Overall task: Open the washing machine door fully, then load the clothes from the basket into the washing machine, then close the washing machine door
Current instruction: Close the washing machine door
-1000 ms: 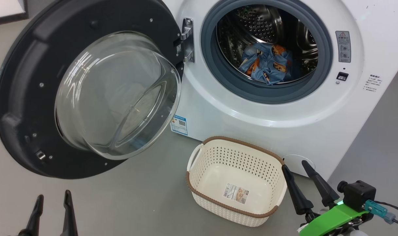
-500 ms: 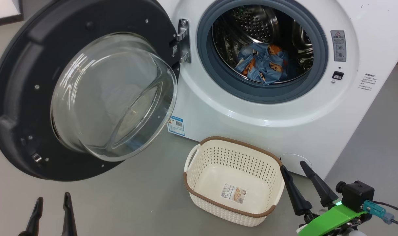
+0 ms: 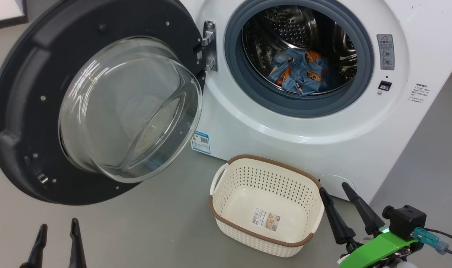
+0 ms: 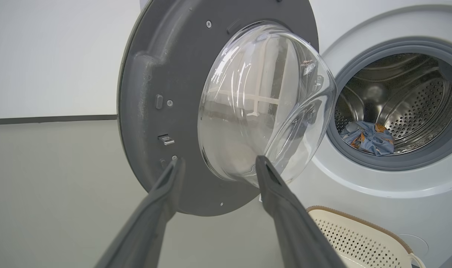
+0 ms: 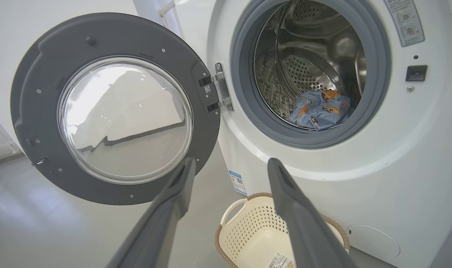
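Left gripper (image 3: 59,222), right gripper (image 3: 333,186) spread, empty; door (image 3: 25,93) rim cropped; clothes (image 3: 304,74) partly hidden.

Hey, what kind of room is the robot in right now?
Probably a laundry area: a white front-loading washing machine with clothes in its drum, and an empty basket on the grey floor before it.

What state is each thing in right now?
washing machine door: swung wide open, untouched
clothes: bunched inside the washing machine
basket: upright on the floor, empty but for its label
left gripper: open, empty
right gripper: open, empty
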`<state>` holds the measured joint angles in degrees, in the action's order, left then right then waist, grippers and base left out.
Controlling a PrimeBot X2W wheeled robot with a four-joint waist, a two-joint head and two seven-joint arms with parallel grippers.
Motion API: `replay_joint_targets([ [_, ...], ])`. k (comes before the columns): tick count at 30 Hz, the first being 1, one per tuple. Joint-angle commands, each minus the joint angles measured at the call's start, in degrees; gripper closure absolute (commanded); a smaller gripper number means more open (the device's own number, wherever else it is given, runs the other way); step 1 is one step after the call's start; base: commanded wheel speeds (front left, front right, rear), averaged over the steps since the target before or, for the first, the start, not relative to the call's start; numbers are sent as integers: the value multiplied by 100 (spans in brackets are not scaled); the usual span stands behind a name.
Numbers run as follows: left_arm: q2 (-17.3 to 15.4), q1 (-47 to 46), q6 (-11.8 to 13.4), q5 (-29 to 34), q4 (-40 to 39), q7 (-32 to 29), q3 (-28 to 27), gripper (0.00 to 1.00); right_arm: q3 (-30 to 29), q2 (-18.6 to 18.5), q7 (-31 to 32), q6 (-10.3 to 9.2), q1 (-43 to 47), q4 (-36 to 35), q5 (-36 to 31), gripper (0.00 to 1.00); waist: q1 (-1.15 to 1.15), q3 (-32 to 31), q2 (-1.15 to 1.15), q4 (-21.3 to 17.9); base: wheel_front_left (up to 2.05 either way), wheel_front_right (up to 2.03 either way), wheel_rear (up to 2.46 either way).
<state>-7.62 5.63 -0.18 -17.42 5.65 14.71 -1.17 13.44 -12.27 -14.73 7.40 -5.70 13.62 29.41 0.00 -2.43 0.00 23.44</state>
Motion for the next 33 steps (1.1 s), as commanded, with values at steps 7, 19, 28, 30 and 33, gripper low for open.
replay_joint_targets([
  [7,-151,-191,48,-51,-165,27,-212,0,76,-32,-27,9,-97,-113,68,0,0,-3,0,-26,0,0,0],
  [19,-197,-203,38,-85,-201,28,-251,64,51,-8,-27,9,-75,-138,65,0,0,-10,0,-57,0,0,0],
  [28,-589,-476,-85,-190,-644,-165,-422,100,35,20,-27,9,-67,-143,56,0,0,8,0,-60,0,0,0],
  [30,-694,-618,-171,-367,-872,-284,-524,100,28,24,-27,9,-65,-145,53,0,0,6,0,-67,0,0,0],
  [33,-957,-834,-327,-692,-1173,-594,-712,100,23,26,-27,9,-61,-145,56,0,0,10,0,-87,0,0,0],
])
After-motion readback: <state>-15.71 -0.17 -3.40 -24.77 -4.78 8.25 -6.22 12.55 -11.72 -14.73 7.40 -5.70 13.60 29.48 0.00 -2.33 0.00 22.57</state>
